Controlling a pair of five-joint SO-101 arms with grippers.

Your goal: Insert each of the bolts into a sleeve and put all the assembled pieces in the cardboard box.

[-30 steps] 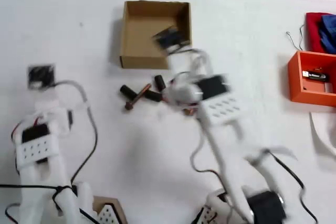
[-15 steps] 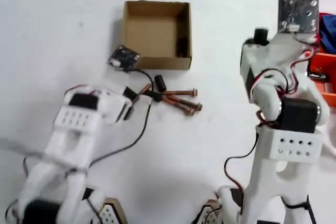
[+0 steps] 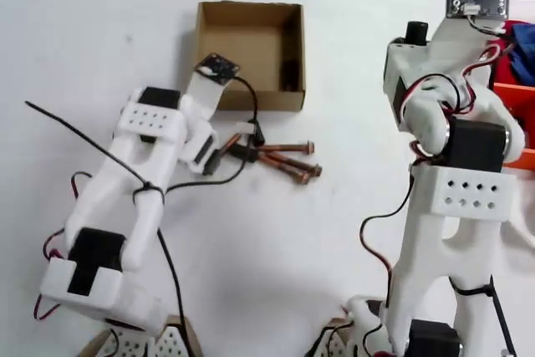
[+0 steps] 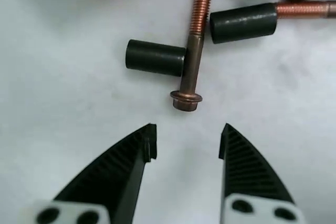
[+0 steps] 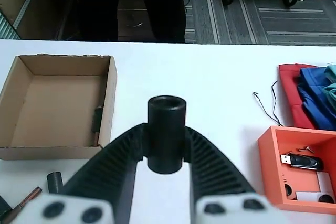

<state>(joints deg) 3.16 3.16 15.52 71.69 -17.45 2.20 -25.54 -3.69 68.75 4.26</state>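
Copper-coloured bolt (image 4: 191,51): lying flat on the white surface (image 4: 63,103), flanged head pointing toward the left gripper (image 4: 186,141), shank touching one end of a loose black sleeve (image 4: 155,57) that is lying crosswise to it.

Left gripper: released, jaws spread and hovering low just beside the bolt head, nothing between them. It appears to be lining up on the head end, which would leave the thread free for insertion.

Second sleeve (image 4: 243,21): lying near the bolt's threaded tip, with copper thread showing at one end. Probably a bolt already seated, though the joint itself is hidden.

Further bolts (image 3: 288,150): crossing one another on the surface just in front of the cardboard box (image 3: 242,48).

Right gripper (image 5: 167,145): clenching an upright sleeve (image 5: 167,114) between its jaws, bore facing up, raised well above the surface on the right arm (image 3: 456,198). Judged to be offering the open bore as a socket for a bolt.

Cardboard box: standing open beyond the parts, with a dark piece (image 5: 97,119) resting against one inner wall; too small to identify.

Orange box (image 5: 273,150): sitting off to the side and holding a USB stick (image 5: 300,160); no part in the task.

Progress: judged early, as most bolts are lying outside the box.
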